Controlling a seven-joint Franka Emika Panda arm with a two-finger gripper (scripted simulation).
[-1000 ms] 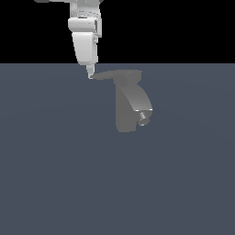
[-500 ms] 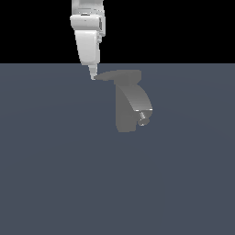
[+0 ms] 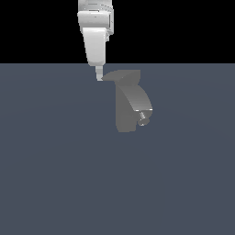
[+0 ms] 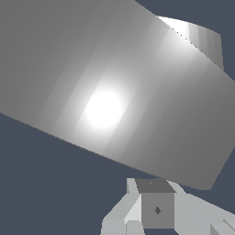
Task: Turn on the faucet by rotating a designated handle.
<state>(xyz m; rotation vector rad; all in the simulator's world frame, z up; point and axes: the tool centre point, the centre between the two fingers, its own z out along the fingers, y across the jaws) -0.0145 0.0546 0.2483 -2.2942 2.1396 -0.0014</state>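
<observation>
From the wrist view, nearest the camera are the claw's (image 4: 156, 209) own pale fingers (image 4: 120, 215), blocky and close together, with a darker square pad face between them. How far apart they stand cannot be told from this angle, and nothing shows clamped between them. Just beyond the fingertips a broad grey surface of the faucet (image 4: 114, 87) fills most of the picture, with a bright highlight on it; its edge runs just past the fingers, very near them, though whether they touch it cannot be told. Behind that, dark blue-grey ground shows.

In the exterior view the white claw (image 3: 98, 77) hangs straight down from the arm (image 3: 95, 32), its narrow tip meeting the pointed end of the handle (image 3: 117, 76). The handle is a thin flat grey blade that reaches from the faucet's top cap toward the claw. The fingers appear as one slim tip there, so their opening cannot be read, and no grip on the handle is visible.

The faucet (image 3: 127, 108) stands upright on the dark counter (image 3: 55, 174), beside the claw and lower than it, on the exterior view's right. Its curved spout (image 3: 140, 103) bends down on the side away from the claw and ends in a round nozzle (image 3: 143, 116).
</observation>
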